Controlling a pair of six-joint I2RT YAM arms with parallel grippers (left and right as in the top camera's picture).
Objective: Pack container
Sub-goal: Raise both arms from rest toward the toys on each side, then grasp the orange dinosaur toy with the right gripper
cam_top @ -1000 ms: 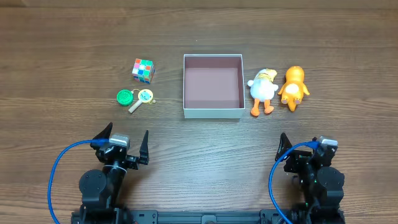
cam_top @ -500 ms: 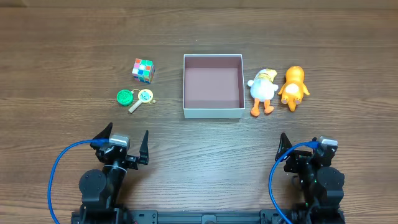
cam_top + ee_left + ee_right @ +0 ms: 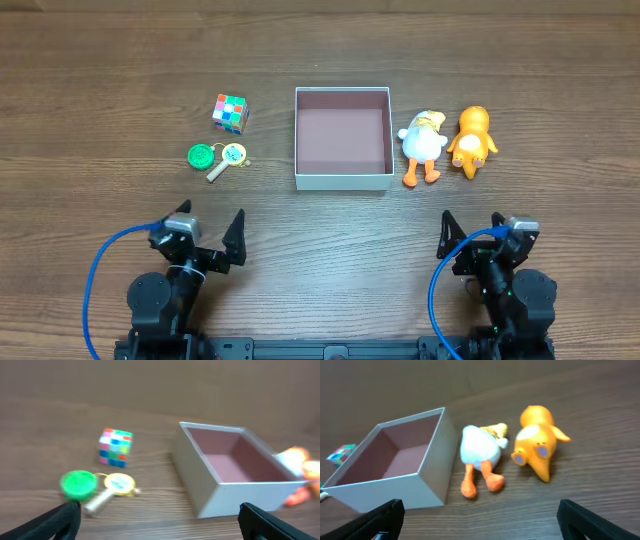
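Note:
The container (image 3: 342, 181) is a square white box with a pinkish-brown floor, empty, at the table's middle; it also shows in the left wrist view (image 3: 210, 487) and the right wrist view (image 3: 395, 487). Left of it lie a colour cube (image 3: 230, 113), a green disc (image 3: 201, 156) and a yellow keychain (image 3: 231, 156). Right of it lie a white duck toy (image 3: 423, 146) and an orange toy (image 3: 471, 141). My left gripper (image 3: 207, 244) is open and empty near the front edge. My right gripper (image 3: 470, 240) is open and empty at the front right.
Blue cables loop beside both arm bases at the table's front edge (image 3: 90, 290). The wooden table (image 3: 320, 240) lies between the grippers and the objects.
Both grippers have shifted slightly and tilted; their fingers are still spread wide. The objects have not moved.

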